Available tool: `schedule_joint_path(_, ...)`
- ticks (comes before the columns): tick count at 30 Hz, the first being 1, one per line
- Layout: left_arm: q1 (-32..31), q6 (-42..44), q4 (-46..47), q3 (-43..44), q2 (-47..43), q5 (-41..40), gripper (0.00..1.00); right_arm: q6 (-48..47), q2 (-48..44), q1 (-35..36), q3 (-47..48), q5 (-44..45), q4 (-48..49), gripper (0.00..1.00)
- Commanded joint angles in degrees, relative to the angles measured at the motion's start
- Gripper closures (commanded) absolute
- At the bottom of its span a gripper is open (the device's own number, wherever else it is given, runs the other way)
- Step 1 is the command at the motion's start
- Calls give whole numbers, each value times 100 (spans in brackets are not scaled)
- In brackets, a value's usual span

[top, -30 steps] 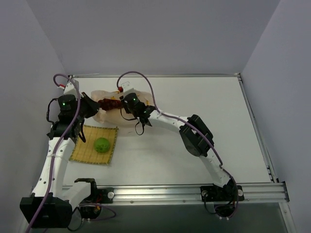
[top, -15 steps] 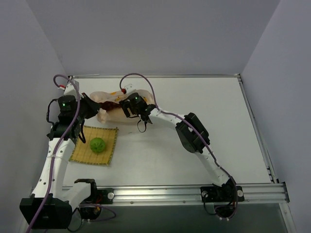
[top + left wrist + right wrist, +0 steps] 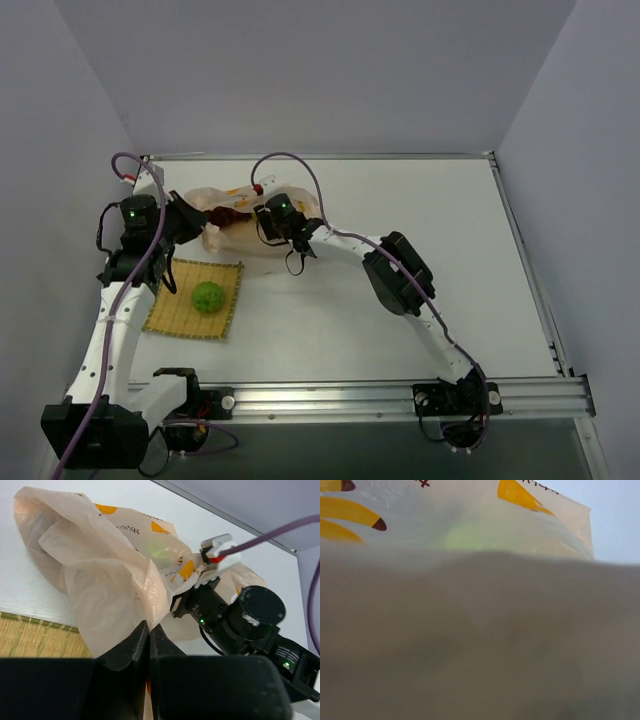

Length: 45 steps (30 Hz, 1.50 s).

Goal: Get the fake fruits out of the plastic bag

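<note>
The peach plastic bag (image 3: 232, 222) (image 3: 95, 570) with banana prints lies at the back left of the table. My left gripper (image 3: 148, 628) is shut on a fold of its film. My right gripper (image 3: 268, 217) is pushed into the bag's open side, and its fingers show from above. In the right wrist view the film covers the lens, with a blurred yellow-green fruit (image 3: 470, 537) behind it. Dark red grapes (image 3: 224, 212) show in the bag beside the right gripper. The bumpy green fruit (image 3: 208, 296) rests on the yellow woven mat (image 3: 170, 310).
The mat's edge (image 3: 30, 637) lies just in front of the bag. The right arm's purple cable (image 3: 250, 612) loops behind the bag. The side wall stands close to the left arm (image 3: 135, 225).
My right gripper has shifted lower and a little to the right at the bag. The green fruit has rocked slightly on the mat. My left gripper has kept its hold on the bag.
</note>
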Motion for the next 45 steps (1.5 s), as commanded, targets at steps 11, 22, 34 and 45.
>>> schedule_joint_path(11, 17, -69, 247, 79, 84, -1, 98, 1531, -2244, -69, -2262, -1477, 2566, 58)
schedule_joint_path(22, 34, -166, 371, 53, 146, 8, 98, 1322, -2096, 28, -2081, -796, 1928, 55)
schedule_joint_path(34, 26, -166, 344, 44, 120, 34, 98, 1163, -575, 19, -427, 32, 984, 7)
schedule_joint_path(45, 34, -254, 397, -8, 199, 139, 98, 1198, 524, -42, 505, 7, 1107, 1)
